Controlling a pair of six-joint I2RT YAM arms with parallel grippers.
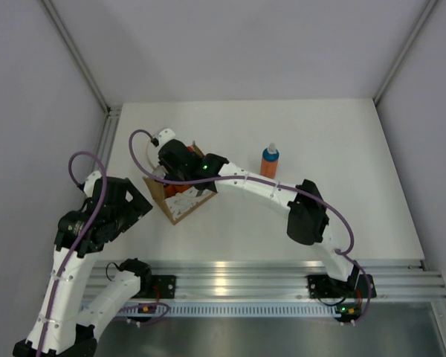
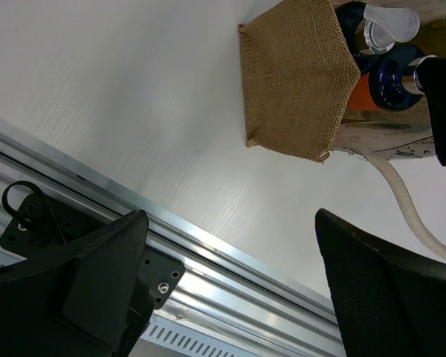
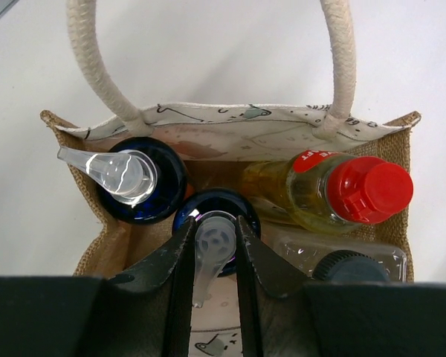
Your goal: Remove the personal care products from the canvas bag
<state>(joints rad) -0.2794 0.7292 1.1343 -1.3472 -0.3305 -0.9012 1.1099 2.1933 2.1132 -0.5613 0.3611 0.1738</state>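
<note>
The right gripper [image 3: 214, 227] squeezes the blue-capped bottle [image 3: 208, 199] in the middle of the canvas bag [image 3: 108, 245]. The left gripper [image 2: 229, 223] is wide open.

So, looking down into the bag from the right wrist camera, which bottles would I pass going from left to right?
blue-capped bottle with clear spout → second blue-capped bottle, gripped by the right gripper → yellow bottle with red cap. The pale dark-capped bottle overlaps the yellow one, so I leave it out.
</note>
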